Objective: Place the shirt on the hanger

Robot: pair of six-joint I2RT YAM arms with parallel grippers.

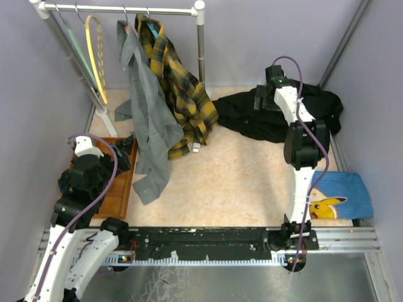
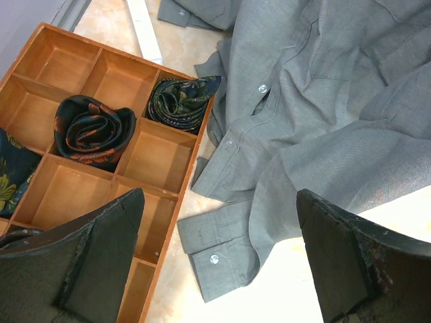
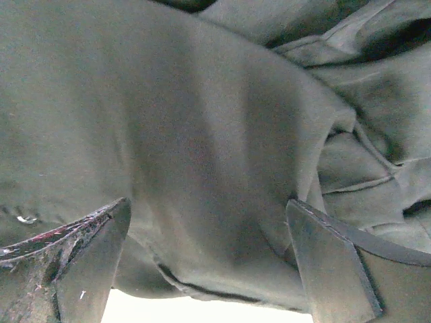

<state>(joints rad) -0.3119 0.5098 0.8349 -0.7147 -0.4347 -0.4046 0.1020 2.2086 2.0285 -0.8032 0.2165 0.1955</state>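
The shirt point(image 1: 242, 119), plain black, lies crumpled on the table at the back right. My right gripper point(image 1: 259, 99) hovers over its left part, open. In the right wrist view the dark fabric of the shirt point(image 3: 215, 134) fills the picture, and a folded hem lies between the spread fingers of the right gripper point(image 3: 207, 208), untouched. The hanger point(image 1: 96, 56), slim and yellow, hangs empty from the rack's left end. My left gripper point(image 1: 123, 160) point(image 2: 219, 195) is open and empty at the near left, above the wooden tray.
A grey shirt point(image 1: 151, 126) point(image 2: 323, 101) and a yellow plaid shirt point(image 1: 176, 82) hang from the rack rail point(image 1: 126, 9), trailing onto the table. A pale green hanger point(image 1: 74, 41) hangs beside the yellow one. A wooden compartment tray point(image 1: 119, 192) point(image 2: 176, 214) holds rolled ties. A blue printed cloth point(image 1: 337, 195) lies near right.
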